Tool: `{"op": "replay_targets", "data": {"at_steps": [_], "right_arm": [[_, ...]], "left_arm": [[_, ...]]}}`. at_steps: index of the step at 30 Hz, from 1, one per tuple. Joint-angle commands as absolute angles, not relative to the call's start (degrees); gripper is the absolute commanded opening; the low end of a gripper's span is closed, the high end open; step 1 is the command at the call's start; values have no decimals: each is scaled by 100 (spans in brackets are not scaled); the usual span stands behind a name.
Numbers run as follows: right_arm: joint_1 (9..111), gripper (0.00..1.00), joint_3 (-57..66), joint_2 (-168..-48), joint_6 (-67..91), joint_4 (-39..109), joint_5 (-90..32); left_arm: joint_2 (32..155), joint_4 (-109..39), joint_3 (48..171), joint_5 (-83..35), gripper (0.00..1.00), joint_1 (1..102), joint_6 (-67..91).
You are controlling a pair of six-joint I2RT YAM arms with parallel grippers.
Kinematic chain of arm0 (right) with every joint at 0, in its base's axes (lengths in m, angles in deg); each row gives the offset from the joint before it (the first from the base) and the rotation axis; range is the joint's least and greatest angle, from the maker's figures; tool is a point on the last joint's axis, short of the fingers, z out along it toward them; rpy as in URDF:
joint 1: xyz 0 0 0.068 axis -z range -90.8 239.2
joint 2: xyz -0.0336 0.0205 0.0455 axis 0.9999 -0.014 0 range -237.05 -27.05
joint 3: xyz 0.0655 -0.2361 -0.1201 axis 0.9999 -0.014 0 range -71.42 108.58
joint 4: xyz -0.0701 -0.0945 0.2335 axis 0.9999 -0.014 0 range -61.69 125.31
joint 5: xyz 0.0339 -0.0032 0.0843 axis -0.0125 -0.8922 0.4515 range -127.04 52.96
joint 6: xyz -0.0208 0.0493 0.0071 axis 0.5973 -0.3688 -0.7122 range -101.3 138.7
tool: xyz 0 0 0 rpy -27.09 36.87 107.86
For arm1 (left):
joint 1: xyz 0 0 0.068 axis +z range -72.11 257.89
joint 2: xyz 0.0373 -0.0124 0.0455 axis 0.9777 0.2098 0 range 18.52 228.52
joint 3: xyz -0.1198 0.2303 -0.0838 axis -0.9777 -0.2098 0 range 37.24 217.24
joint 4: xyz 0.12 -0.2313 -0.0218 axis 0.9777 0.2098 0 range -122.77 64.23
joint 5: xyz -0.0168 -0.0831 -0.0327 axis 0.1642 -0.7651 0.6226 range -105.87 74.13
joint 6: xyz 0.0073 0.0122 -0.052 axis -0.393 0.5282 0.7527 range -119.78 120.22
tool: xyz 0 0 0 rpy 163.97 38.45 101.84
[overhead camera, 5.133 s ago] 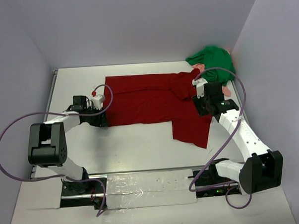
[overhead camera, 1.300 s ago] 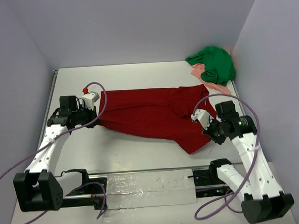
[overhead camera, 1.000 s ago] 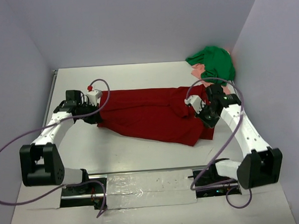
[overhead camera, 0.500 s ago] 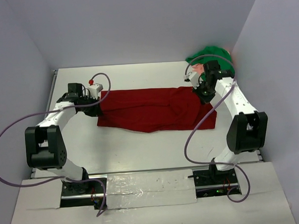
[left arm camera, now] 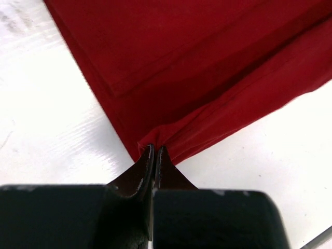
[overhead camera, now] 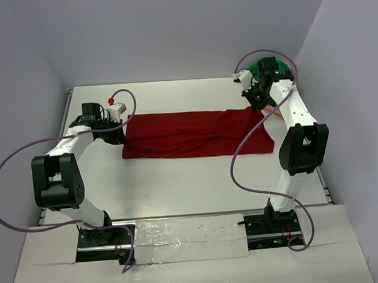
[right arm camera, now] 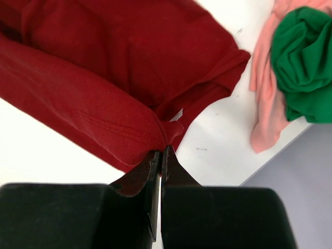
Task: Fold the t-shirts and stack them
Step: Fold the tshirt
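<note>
White table [overhead camera: 178, 176]; left tool [left arm camera: 154, 151], right tool [right arm camera: 162, 151] tight on end edges of dark red t-shirt [overhead camera: 188, 133].

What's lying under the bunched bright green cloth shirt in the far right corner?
A salmon-pink piece of cloth sticks out from beneath the bright green shirt. How far it runs underneath is covered.

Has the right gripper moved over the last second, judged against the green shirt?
Yes. The right gripper, shut on the red shirt, has gone toward the far wall and now sits close beside the green shirt.
</note>
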State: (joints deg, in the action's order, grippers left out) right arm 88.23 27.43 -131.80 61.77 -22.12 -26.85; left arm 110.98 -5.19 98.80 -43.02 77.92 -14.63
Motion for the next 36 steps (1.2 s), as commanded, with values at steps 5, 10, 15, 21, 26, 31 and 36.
{"op": "replay_targets", "data": {"at_steps": [5,10,15,21,26,31,36], "right_arm": [[9052,0,3422,-13629,6124,-2314,-2737],[9122,0,3616,-13972,6115,-2262,-2781],[9166,0,3923,-14324,6054,-2208,-2773],[9157,15,4187,-14711,5896,-2051,-2658],[9122,59,3916,-14747,5659,-1524,-2597],[9026,61,3064,-14036,5018,-584,-2684],[8666,62,1949,-12894,4692,-318,-2807]], "left_arm": [[11291,-894,10211,-4364,0,8035,-1560],[11458,-1237,10193,-4224,0,8061,-1481],[11782,-1475,10394,-4118,0,8070,-1384],[12100,-1966,10545,-3916,57,8061,-1156],[12030,-2608,10360,-3644,86,8044,-963],[11503,-3153,9912,-3363,86,8009,-681],[10589,-3093,9482,-3415,86,7859,-506]]}}
